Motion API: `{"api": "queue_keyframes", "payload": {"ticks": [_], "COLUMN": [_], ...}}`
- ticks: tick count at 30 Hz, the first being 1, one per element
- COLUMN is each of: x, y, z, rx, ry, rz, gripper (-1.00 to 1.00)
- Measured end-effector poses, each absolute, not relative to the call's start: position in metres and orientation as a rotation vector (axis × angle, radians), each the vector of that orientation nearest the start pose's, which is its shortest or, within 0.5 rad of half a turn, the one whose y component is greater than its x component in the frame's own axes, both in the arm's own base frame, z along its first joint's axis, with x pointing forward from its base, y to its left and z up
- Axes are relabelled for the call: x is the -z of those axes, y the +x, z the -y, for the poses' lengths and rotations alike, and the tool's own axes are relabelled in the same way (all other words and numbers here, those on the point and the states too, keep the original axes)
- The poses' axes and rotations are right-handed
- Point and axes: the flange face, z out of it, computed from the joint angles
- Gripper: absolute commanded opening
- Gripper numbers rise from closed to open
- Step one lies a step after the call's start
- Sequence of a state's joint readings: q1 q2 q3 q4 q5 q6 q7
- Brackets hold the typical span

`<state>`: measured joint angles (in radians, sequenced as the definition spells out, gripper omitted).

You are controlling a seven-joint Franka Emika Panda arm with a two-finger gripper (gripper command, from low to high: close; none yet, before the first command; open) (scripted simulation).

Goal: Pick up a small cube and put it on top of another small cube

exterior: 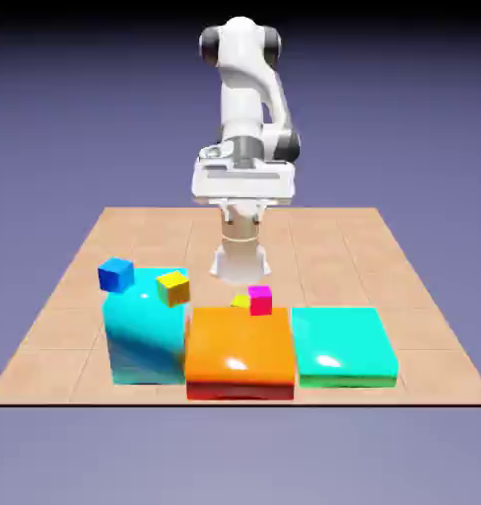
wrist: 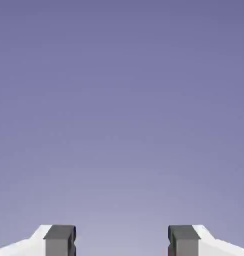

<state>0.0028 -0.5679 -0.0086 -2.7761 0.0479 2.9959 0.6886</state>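
The tiny lime cube (exterior: pixel 240 300) shows at the far edge of the big orange block (exterior: pixel 240 350), half hidden by the magenta small cube (exterior: pixel 261 300) touching it on the exterior view's right. I cannot tell whether they rest on the block or just behind it. A golden-yellow small cube (exterior: pixel 172 287) sits on the tall cyan block (exterior: pixel 143 335). My gripper (exterior: pixel 242 209) (wrist: pixel 121 241) hangs well above and behind the cubes, open, with nothing between its fingertips (wrist: pixel 59 240). The hand view holds only the blue-violet backdrop; no cube appears there.
A blue small cube (exterior: pixel 115 274) sits at the cyan block's far left corner. A flat teal-green block (exterior: pixel 343 345) lies right of the orange one. All three big blocks line the wooden table's (exterior: pixel 77 266) near edge.
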Motion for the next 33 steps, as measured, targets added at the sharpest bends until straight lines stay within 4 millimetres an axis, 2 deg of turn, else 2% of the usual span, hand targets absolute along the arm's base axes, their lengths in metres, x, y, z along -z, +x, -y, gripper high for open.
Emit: {"api": "queue_keyframes", "payload": {"ticks": [5,10,15,19,21,24,25,29,33], "x": [-0.449,-0.425,-0.404,-0.392,-0.373,-0.340,-0.324,-0.272,-0.225], "y": [0.410,0.405,0.384,0.359,0.339,0.303,0.293,0.260,0.241], "z": [0.090,0.170,0.243,0.295,0.318,0.345,0.347,0.343,0.317], "rx": [0.764,0.496,0.299,0.219,0.153,0.045,-0.012,-0.212,-0.412], "ry": [-2.525,-2.483,-2.369,-2.249,-2.186,-2.077,-2.020,-1.796,-1.548], "rz": [-1.136,-1.236,-1.260,-1.237,-1.260,-1.314,-1.345,-1.436,-1.537], "gripper": [0.00,0.00,0.00,0.00,0.00,0.00,0.00,0.00,0.00]}}
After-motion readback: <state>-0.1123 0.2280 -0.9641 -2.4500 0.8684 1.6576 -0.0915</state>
